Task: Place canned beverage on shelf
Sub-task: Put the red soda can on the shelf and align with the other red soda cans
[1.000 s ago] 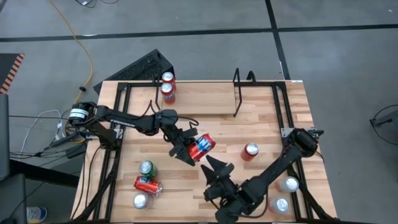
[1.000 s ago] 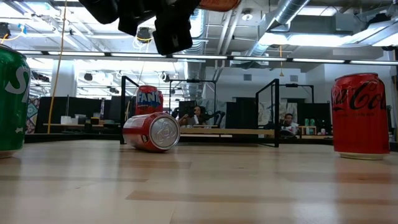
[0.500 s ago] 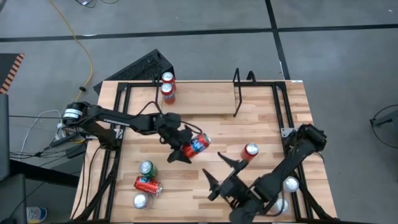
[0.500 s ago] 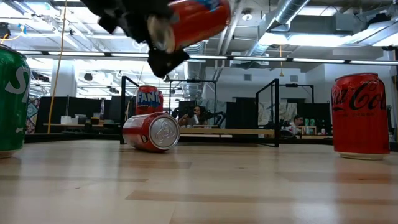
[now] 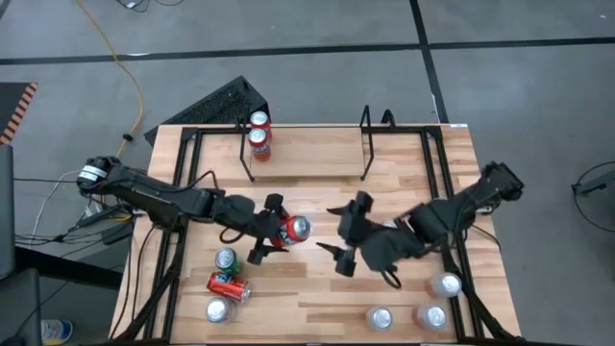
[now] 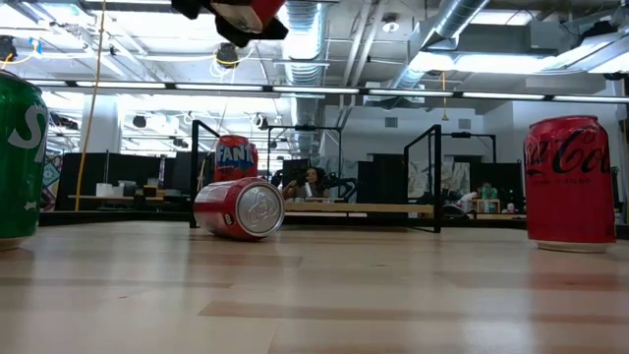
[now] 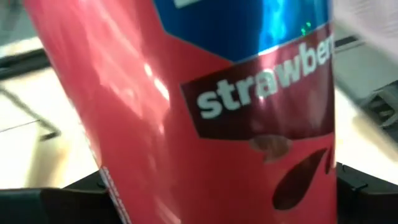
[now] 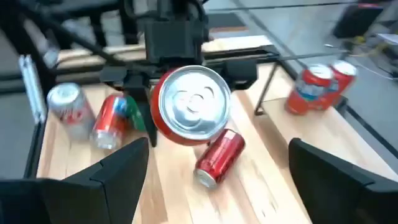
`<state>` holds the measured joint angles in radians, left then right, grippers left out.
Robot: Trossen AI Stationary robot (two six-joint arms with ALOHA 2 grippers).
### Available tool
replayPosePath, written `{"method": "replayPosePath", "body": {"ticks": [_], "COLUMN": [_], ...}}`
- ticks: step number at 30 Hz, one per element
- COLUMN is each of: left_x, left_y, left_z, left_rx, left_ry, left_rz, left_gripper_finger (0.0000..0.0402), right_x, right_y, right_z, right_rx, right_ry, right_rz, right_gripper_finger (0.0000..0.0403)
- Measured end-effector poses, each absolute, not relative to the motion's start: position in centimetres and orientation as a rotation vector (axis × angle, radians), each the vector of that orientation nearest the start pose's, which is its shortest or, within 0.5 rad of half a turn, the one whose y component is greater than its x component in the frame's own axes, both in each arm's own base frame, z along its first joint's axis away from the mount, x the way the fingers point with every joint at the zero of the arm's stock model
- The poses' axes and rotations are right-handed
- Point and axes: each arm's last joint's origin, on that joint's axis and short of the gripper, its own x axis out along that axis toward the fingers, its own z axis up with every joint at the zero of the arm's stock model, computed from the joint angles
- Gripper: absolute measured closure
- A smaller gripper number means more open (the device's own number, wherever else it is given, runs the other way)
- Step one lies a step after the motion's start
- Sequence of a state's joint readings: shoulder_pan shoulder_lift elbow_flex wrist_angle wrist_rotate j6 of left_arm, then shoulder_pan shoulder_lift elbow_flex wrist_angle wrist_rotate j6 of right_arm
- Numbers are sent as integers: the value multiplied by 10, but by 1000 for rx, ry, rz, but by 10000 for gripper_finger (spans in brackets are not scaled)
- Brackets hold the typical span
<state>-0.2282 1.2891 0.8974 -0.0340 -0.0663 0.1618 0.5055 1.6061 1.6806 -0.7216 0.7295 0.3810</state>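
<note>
Left hand (image 5: 270, 231) grips strawberry can (image 5: 294, 228); right hand (image 5: 343, 234) spread just beside.

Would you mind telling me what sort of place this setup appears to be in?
Most likely an open-plan lab or industrial office. The low view shows exposed ceiling ducts, strip lights and desks with seated people behind the wooden table; the high view shows a grey concrete floor with a yellow cable.

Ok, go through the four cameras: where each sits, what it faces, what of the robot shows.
High: overhead, straight down on the table; both arms.
Low: table height, level toward the room; the left gripper at top.
Left wrist: on that arm, filled by the strawberry can.
Right wrist: faces that can's top; own open fingers.
All four share the can.
</note>
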Motion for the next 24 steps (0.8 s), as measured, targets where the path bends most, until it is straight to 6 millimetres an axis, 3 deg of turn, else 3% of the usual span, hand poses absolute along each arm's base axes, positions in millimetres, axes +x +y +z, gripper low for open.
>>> {"method": "replayPosePath", "body": {"ticks": [7,15,24], "left_x": [277,274,275], "left_y": [-61,-57,-58], "left_z": [269,270,271], "left_rx": [308,355,399], "left_ry": [490,490,484], "left_rz": [88,344,349], "left_gripper_finger": [111,111,111], "right_x": [334,344,339], "right_y": [144,131,116], "right_z": [374,370,383], "right_rx": [-264,-162,-134], "right_ry": [539,538,517], "right_rz": [-212,-274,-273], "right_gripper_finger": [45,45,45]}}
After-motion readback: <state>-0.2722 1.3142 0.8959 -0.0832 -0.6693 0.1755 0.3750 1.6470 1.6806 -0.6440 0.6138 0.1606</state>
